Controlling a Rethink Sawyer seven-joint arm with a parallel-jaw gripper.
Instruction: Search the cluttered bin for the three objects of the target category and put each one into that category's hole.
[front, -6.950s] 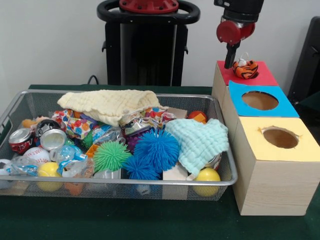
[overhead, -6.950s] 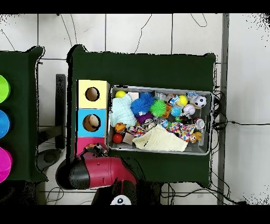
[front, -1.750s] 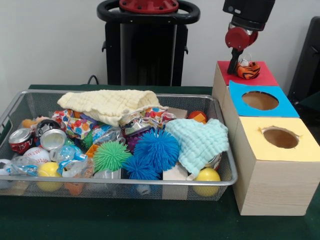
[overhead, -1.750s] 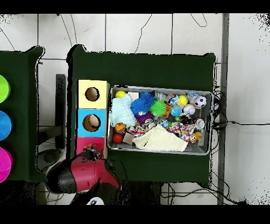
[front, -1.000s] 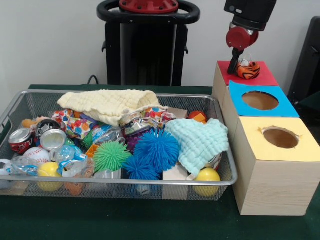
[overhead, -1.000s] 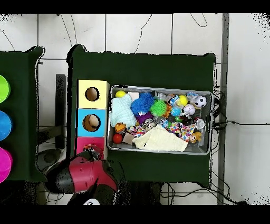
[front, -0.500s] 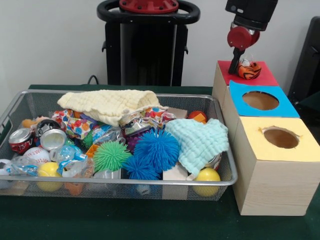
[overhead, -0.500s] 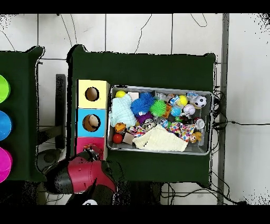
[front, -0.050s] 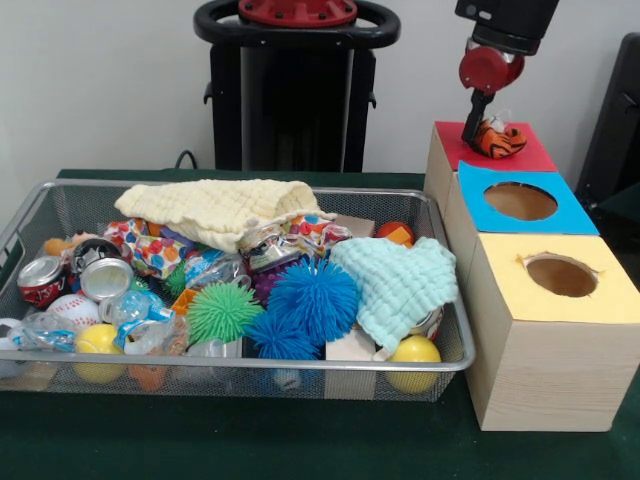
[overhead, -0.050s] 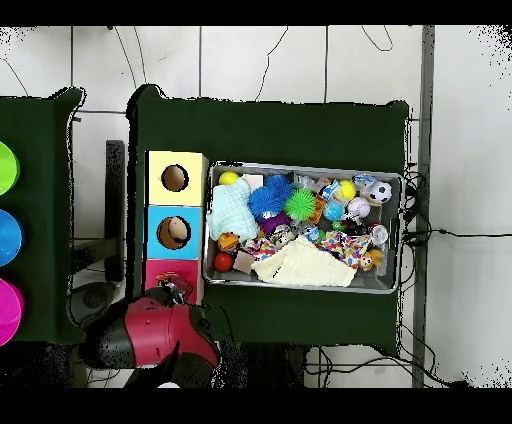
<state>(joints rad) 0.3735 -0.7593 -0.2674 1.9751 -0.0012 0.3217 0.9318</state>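
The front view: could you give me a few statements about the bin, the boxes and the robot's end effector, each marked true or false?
1. The tiger toy sits on the red-topped box. True.
2. The end effector hangs over the yellow-topped box. False: it is at the red-topped box, beside the tiger toy.
3. A cream cloth lies over the far part of the wire bin. True.
4. The blue-topped box has no hole. False: a round hole is cut in its top.
5. A blue spiky ball lies beside a green spiky ball. True.

Bin (front, -0.050s: 30, 215) sits left of three boxes (front, -0.050s: 545, 340).
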